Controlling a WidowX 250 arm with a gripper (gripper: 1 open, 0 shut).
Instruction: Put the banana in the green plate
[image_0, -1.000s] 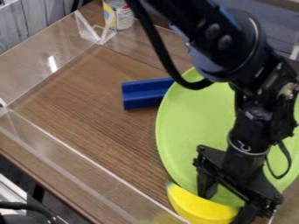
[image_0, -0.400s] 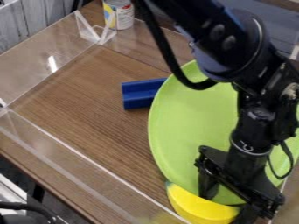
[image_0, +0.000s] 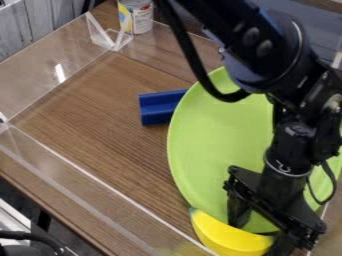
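The green plate (image_0: 225, 140) is a large lime-green round plate on the right half of the wooden table. The banana (image_0: 230, 238) is a plump yellow piece lying at the plate's near edge at the bottom of the view. My black gripper (image_0: 267, 225) points down right above it, open, with its two fingers (image_0: 238, 208) straddling the banana's upper part. Part of the banana is hidden behind the fingers. The arm rises from the gripper toward the top right.
A blue rectangular block (image_0: 162, 105) lies on the wood just left of the plate. Clear plastic walls (image_0: 80, 170) fence the table on the left and front. A white can (image_0: 132, 16) stands at the back beyond the wall.
The green plate's left edge has shifted slightly to the left toward the blue block. The gripper and banana stay where they were.
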